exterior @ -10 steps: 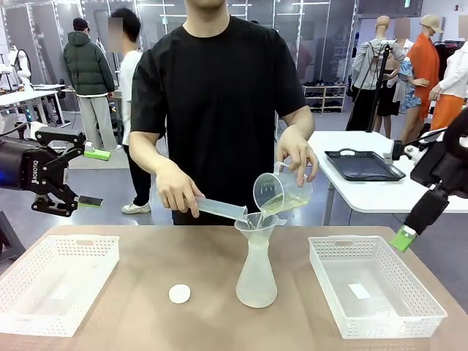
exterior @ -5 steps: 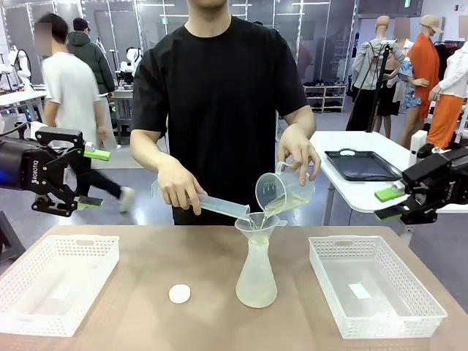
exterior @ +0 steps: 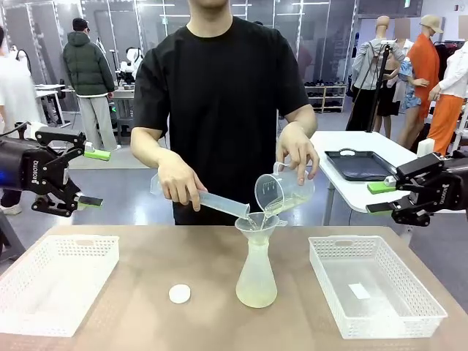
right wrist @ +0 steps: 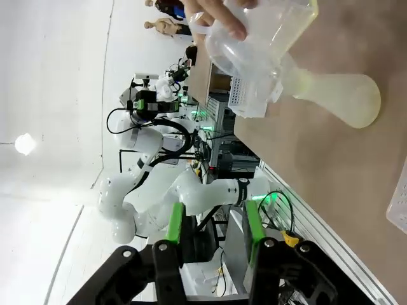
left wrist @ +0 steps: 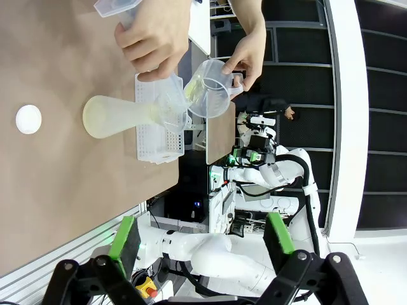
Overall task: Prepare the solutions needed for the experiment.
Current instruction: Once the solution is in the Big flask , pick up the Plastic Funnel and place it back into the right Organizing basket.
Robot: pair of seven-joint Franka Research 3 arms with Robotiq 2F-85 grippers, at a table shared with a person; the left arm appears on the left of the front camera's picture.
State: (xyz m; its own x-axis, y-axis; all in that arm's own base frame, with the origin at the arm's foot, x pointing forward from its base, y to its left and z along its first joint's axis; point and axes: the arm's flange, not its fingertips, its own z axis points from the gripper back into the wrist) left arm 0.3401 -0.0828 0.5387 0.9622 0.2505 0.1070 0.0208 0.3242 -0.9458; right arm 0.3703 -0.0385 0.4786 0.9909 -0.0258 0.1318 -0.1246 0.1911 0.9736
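A person across the table tilts a clear measuring cup (exterior: 281, 191) and a graduated cylinder (exterior: 218, 204) over a funnel (exterior: 257, 226) that sits in a translucent conical flask (exterior: 257, 272). The solutions, a pale yellow-green liquid (exterior: 256, 295), lie in the flask's bottom and run from the cup. My left gripper (exterior: 88, 178) hovers open at the far left, above the left basket. My right gripper (exterior: 380, 197) hovers at the right, jaws apart and empty. From the left wrist I see the flask (left wrist: 121, 114), the cup (left wrist: 213, 95) and my open gripper (left wrist: 200, 236). In the right wrist view are the flask (right wrist: 343, 95) and my gripper (right wrist: 213, 232).
A white basket (exterior: 29, 311) stands at the table's left and another (exterior: 428, 307) at its right. A small white round cap (exterior: 179, 293) lies left of the flask. A black tray (exterior: 363, 165) rests on a white table behind.
My right arm has swung up from a hanging pose at the right edge to level, its fingers now pointing left. More liquid has gathered in the flask. The left arm has not moved.
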